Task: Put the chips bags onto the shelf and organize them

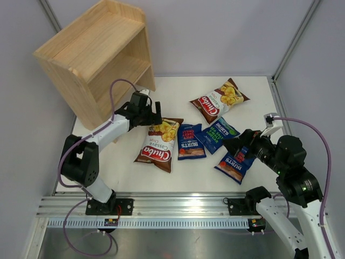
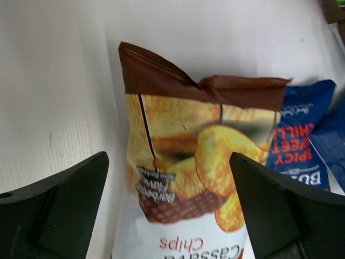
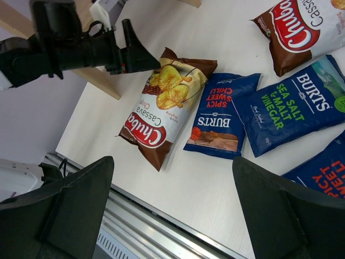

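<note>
None shelved: five glossy chips bags (image 1: 161, 141) lie on the white table (image 1: 178, 178); the light wooden two-tier shelf (image 1: 97, 59) waits at ten o'clock. Left tool (image 1: 156, 114), right tool (image 1: 235, 145): wide, empty.

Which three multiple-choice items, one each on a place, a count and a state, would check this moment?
1. The left pincer hovers over: A) the near Chuba bag, at its top end; B) the far Chuba bag; C) a blue bag.
2. How many blue Burts bags lie on the table? A) one; B) three; C) five.
3. The right pincer is: A) shut on a blue bag; B) shut on a brown bag; C) open, holding nothing.

Answers: 1 A, its wrist view looks down on that bag's brown top; 2 B, the top view shows three; 3 C, its jaws stand wide apart with nothing between.
</note>
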`<state>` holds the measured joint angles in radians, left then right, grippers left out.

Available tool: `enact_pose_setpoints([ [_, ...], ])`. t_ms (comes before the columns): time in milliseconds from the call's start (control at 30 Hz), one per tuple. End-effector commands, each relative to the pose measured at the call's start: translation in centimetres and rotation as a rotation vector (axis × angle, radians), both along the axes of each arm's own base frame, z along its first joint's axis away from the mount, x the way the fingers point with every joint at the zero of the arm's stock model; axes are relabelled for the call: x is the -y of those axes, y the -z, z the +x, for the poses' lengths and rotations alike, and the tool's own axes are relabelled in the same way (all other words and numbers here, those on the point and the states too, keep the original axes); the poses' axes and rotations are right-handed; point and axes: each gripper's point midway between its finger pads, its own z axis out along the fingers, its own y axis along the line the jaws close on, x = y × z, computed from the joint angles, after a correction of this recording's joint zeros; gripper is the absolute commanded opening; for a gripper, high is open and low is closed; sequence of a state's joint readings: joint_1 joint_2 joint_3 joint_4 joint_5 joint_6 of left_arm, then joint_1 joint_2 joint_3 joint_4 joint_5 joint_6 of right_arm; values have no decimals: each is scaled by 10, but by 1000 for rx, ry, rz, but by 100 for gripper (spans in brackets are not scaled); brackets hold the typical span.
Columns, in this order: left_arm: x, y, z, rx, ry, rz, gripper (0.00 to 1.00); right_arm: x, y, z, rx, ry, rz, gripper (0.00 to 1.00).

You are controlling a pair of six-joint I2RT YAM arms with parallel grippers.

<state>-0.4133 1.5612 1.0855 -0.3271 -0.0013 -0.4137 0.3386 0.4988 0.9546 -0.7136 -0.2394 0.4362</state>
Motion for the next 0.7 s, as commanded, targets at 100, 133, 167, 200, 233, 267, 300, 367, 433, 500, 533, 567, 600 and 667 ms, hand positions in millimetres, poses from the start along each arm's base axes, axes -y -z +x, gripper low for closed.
enact_pose_setpoints([
  [100, -4, 36, 30, -77, -5, 93, 99, -12, -9, -1, 39, -61, 44, 100],
  [133, 1, 40, 29, -91, 13, 74, 99, -13, -10, 0, 38, -65, 50, 100],
  [167, 7, 45, 29, -100, 26, 51, 99, -15, -7, 0, 34, -71, 54, 99],
  [200, 10, 48, 28, -106, 32, 39, 99, -17, -8, 1, 40, -81, 61, 99],
  [233, 16, 52, 25, -124, 45, 4, 99, -18, -7, 1, 35, -87, 64, 99],
  [267, 17, 59, 22, -130, 41, -9, 99, -19, -5, 3, 28, -89, 67, 99],
  [300, 16, 61, 21, -131, 29, -15, 99, -21, -3, 3, 23, -97, 69, 99],
  [367, 12, 59, 23, -104, -51, -42, 99, -23, -2, 5, 19, -100, 75, 100],
  [433, 6, 71, 10, -120, -122, -82, 96, -25, -1, 7, 14, -106, 82, 99],
  [500, 3, 72, 4, -92, -169, -120, 89, -27, 2, 8, 9, -110, 90, 100],
  [533, 3, 72, 3, -90, -198, -152, 84, -27, 0, 8, 11, -110, 98, 99],
  [567, 0, 66, 6, -47, -226, -163, 77, -28, 2, 9, 5, -114, 100, 99],
  [600, -4, 70, 1, -60, -257, -165, 71, -29, 2, 9, 6, -117, 103, 100],
  [667, -11, 66, 1, -42, -297, -165, 58, -30, 3, 8, 2, -120, 107, 99],
])
